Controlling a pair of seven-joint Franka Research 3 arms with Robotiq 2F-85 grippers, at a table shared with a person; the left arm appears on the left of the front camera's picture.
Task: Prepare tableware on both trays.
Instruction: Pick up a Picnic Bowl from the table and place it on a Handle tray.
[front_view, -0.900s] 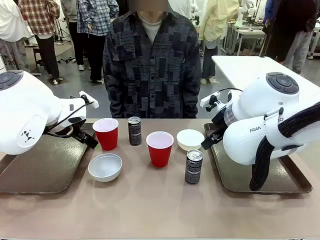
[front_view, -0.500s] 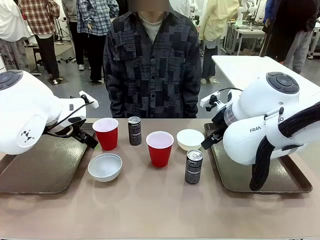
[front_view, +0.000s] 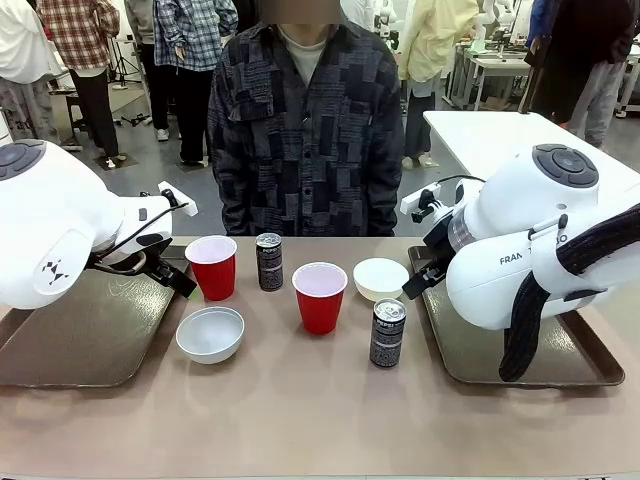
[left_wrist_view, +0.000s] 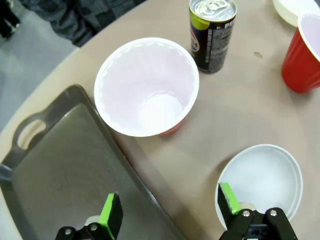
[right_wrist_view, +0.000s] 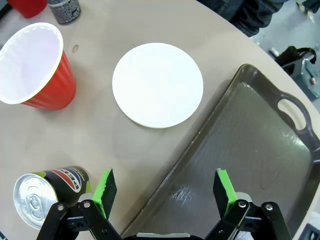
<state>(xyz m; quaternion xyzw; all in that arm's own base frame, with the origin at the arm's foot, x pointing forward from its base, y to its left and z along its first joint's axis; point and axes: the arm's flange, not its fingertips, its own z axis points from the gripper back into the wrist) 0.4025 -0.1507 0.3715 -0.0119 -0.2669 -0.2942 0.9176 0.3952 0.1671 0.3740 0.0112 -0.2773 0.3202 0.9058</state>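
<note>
All the tableware stands on the tan table between the two trays. A red cup (front_view: 213, 266) and a white bowl (front_view: 210, 334) sit beside the left tray (front_view: 60, 340), with a black can (front_view: 269, 261) behind them. Another red cup (front_view: 319, 297), a can (front_view: 387, 333) and a second bowl (front_view: 381, 279) stand nearer the right tray (front_view: 480, 355). My left gripper (left_wrist_view: 170, 205) is open, hovering over the left tray's edge (left_wrist_view: 60, 170), between the cup (left_wrist_view: 146, 87) and the bowl (left_wrist_view: 260, 180). Over the right tray's rim (right_wrist_view: 245, 150) my right gripper (right_wrist_view: 165, 189) hangs open, near the bowl (right_wrist_view: 157, 84) and the can (right_wrist_view: 47, 195).
A person in a dark patterned shirt (front_view: 305, 130) stands at the far side of the table, hands out of sight. Both trays are bare inside. The table's front strip (front_view: 300, 430) is free.
</note>
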